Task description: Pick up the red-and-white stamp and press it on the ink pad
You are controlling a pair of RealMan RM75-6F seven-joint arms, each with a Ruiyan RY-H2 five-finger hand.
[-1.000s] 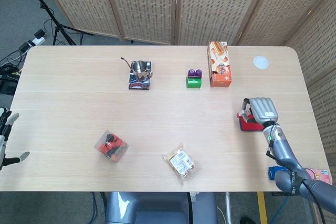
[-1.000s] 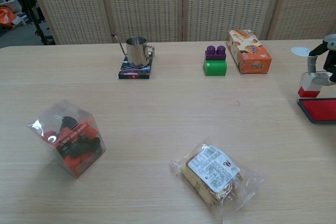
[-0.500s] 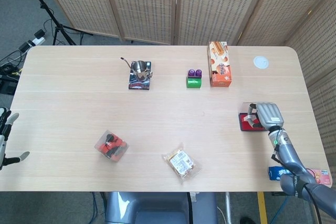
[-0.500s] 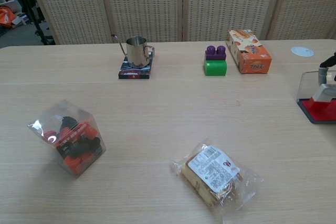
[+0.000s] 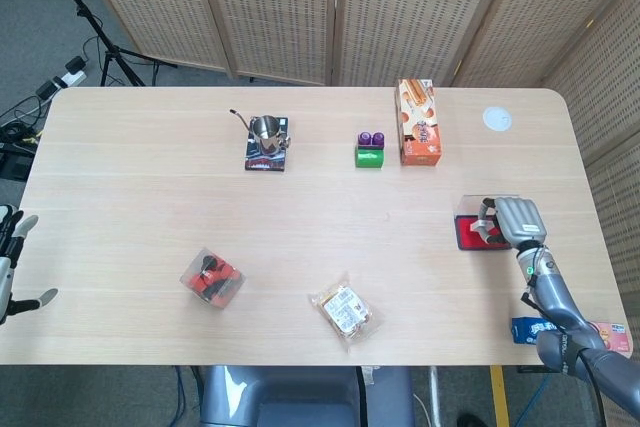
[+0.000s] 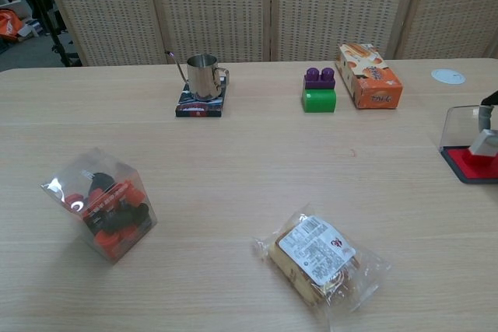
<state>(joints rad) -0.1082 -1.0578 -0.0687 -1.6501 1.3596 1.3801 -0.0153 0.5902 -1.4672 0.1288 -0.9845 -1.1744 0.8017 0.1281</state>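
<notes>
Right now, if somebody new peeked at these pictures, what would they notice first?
Probably the robot's right hand at the table's right edge, holding the red-and-white stamp over the red ink pad. Next, the orange box at the back and the clear box of red and black bits near the front left.

Wooden table (image 6: 233,161), backed by woven folding screens (image 6: 210,5). At far centre-left, a steel cup (image 6: 204,75) is set on a dark coaster (image 6: 201,104). To its right a green block (image 6: 319,99) is topped by a purple block (image 6: 319,77), with an orange carton (image 6: 369,75) just beside. A white disc (image 6: 447,76) lies far right. At the right edge, the red-and-white stamp (image 6: 484,145) is seen on the ink pad (image 6: 467,167). At near left stands a clear box of red and black pieces (image 6: 101,204); at near centre lies a wrapped snack (image 6: 320,256).
</notes>
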